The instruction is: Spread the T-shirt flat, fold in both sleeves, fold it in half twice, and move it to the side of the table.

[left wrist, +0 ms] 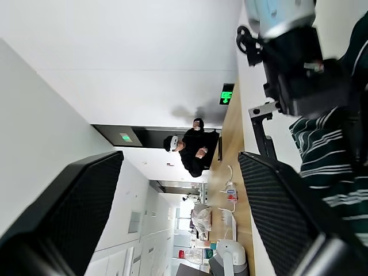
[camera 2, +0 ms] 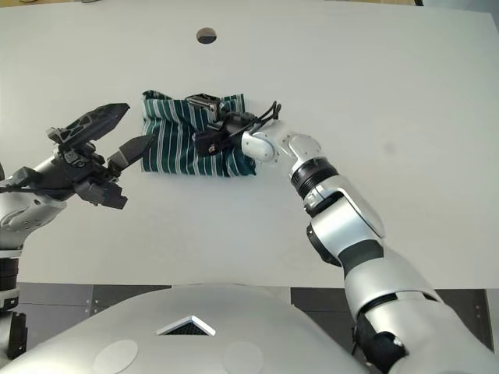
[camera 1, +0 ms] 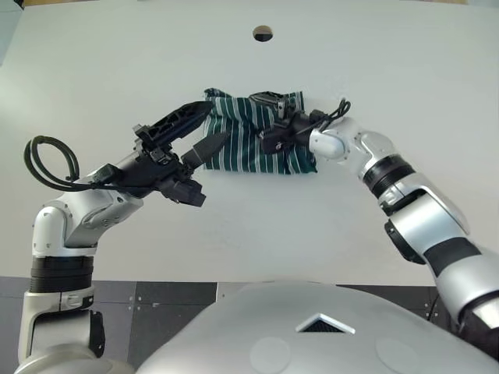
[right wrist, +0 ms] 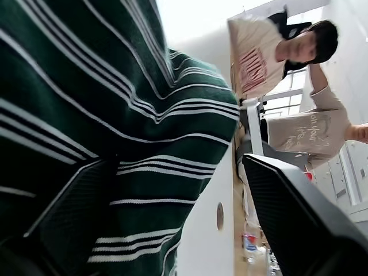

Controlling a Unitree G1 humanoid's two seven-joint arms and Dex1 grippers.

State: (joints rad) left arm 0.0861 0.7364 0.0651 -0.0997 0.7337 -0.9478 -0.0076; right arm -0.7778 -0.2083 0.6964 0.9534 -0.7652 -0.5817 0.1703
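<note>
The T-shirt [camera 1: 242, 152], dark green with thin white stripes, lies folded into a small rectangle on the white table [camera 1: 257, 226], a little beyond its middle. My right gripper [camera 1: 269, 121] is low over the shirt's right half, fingers apart, one finger [right wrist: 63, 224] resting against the striped cloth [right wrist: 115, 86]. Just off the shirt's left edge hovers my left gripper [camera 1: 218, 123], open and holding nothing, its fingertips pointing at the fabric [left wrist: 333, 167].
A round cable hole [camera 1: 263, 33] sits in the table behind the shirt. Bare tabletop extends to the left, to the right and in front of the shirt as far as the front edge [camera 1: 234, 282]. A black cable loop [camera 1: 51, 164] hangs off my left forearm.
</note>
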